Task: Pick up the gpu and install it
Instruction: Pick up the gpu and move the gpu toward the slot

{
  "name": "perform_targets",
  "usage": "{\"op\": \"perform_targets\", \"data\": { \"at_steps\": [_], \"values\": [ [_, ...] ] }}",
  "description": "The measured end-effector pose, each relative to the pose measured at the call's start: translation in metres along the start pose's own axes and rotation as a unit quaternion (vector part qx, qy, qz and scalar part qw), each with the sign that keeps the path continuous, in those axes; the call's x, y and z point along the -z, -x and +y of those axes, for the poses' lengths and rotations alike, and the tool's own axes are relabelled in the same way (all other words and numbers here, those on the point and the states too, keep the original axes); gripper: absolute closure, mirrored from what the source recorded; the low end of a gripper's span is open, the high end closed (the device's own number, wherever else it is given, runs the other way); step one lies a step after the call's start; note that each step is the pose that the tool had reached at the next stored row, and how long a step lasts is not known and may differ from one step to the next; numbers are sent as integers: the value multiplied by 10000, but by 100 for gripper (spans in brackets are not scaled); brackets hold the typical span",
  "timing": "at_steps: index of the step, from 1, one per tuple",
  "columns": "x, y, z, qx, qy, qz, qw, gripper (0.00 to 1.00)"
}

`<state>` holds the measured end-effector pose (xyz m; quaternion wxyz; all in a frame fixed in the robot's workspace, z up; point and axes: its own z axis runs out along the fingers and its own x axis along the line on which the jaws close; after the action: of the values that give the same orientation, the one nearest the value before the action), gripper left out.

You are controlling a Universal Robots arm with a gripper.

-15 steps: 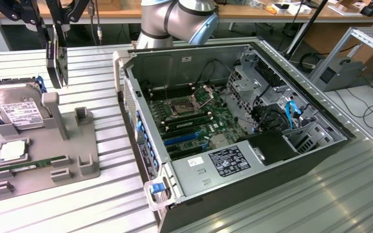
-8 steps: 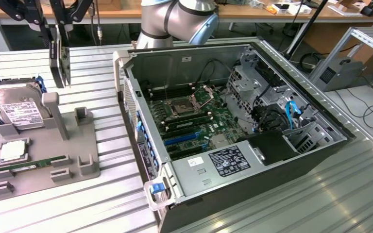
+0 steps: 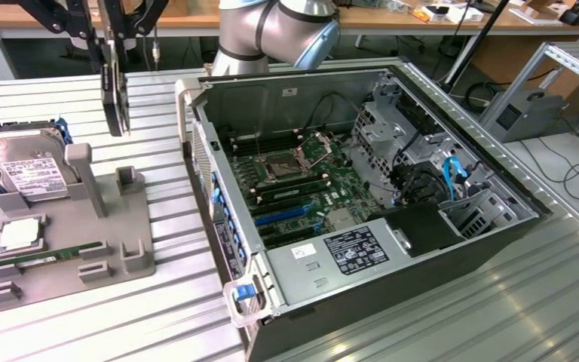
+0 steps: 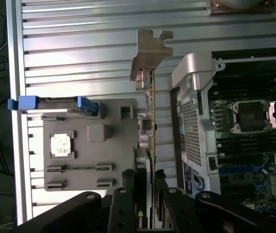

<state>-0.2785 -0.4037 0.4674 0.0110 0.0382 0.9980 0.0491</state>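
— Holding anything in your tool [image 3: 115, 36]?
— Yes, my tool is pinching the gpu [image 3: 114, 90], which hangs upright on edge.
— Where is it?
— Up off the tabletop [image 3: 169, 317], between the grey holder [image 3: 118, 249] with the hard drive [image 3: 33, 170] and the open computer case [image 3: 370, 188].

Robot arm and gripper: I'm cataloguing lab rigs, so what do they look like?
The arm is a thick silver-grey tube with a black band and a light blue joint cap. The gripper is matte black, built from jointed linkage bars with round pivot pins, ending in two slim fingers.
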Motion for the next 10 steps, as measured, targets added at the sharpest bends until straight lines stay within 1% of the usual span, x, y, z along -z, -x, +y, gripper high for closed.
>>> {"op": "perform_targets", "data": {
  "at_steps": [1, 2, 3, 4, 10],
  "values": [
    [-1, 16, 2, 1, -76, -4, 10000, 73],
    [-1, 35, 2, 5, -196, -13, 9998, 73],
    [-1, 48, 4, 5, -221, -14, 9998, 73],
    [-2, 60, 5, 6, -227, -14, 9997, 73],
    [-3, 120, 9, 8, -231, -11, 9997, 73]
  ]
}}
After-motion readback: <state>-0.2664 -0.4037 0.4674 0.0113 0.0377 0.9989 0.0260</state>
